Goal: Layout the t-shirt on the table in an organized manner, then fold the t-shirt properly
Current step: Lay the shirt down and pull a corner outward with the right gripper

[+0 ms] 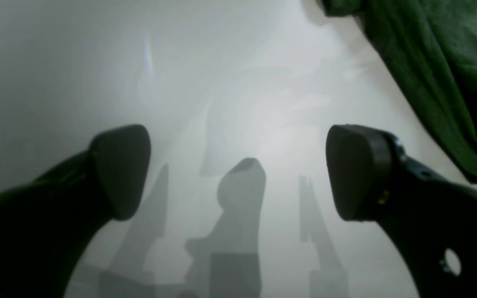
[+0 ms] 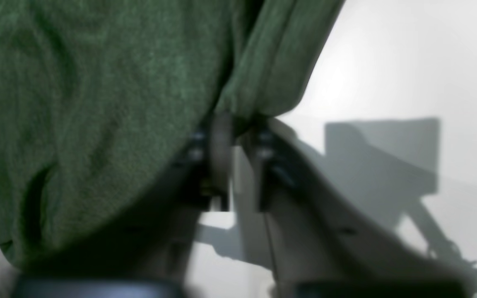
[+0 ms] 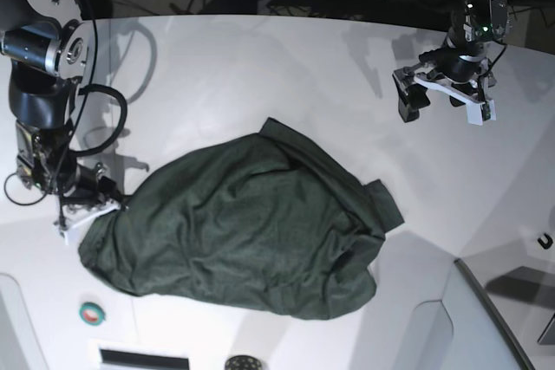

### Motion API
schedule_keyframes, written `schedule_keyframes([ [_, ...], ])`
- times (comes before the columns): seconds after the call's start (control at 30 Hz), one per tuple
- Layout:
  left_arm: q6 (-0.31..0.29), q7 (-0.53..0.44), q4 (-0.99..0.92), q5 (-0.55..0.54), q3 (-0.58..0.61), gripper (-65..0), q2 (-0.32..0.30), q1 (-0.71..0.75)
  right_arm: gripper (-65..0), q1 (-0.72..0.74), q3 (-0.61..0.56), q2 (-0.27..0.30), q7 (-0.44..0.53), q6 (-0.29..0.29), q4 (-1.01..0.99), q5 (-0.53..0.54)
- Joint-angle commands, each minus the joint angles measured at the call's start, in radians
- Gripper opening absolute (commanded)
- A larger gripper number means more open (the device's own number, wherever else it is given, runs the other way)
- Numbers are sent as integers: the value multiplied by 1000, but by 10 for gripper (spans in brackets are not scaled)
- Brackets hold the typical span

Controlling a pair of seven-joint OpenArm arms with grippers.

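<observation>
Shirt [image 3: 243,227] lay bunched and wrinkled mid-table [image 3: 260,75], not spread flat. Right gripper [image 3: 97,207] was clamped on the shirt's edge at the base view's left; wrist cam showed fabric [image 2: 97,103] pinched between the closed jaws. Left gripper [image 3: 447,101] hung over bare table, jaws spread wide, holding nothing, well apart from the shirt.

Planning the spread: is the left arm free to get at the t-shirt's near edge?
Probably yes: the left gripper hangs open over bare table, nothing between it and the t-shirt.
</observation>
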Motion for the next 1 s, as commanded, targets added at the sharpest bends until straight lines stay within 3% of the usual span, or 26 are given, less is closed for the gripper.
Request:
schedule_keyframes([
  [0.0, -2, -22, 20, -7, -10, 0, -12, 0, -650, 27, 4, 16, 15, 10, 11, 11],
  [0.23, -2, -22, 21, -7, -14, 0, -12, 17, -650, -1, 85, 57, -28, 10, 36, 11],
  [0.53, -2, -22, 20, -7, -7, 0, -12, 15, -650, -140, 114, 107, -178, -7, 347, 5],
  [0.73, -2, -22, 20, -5, -10, 0, -12, 15, -648, -166, 116, 131, -200, -241, 385, 5],
  [0.87, -2, -22, 20, -2, -14, 0, -12, 17, -633, -217, 110, 122, -206, -292, 500, 8],
  [0.97, -2, -22, 20, -2, -14, 0, -19, 18, -486, -260, 94, 84, -324, -291, 648, 8],
])
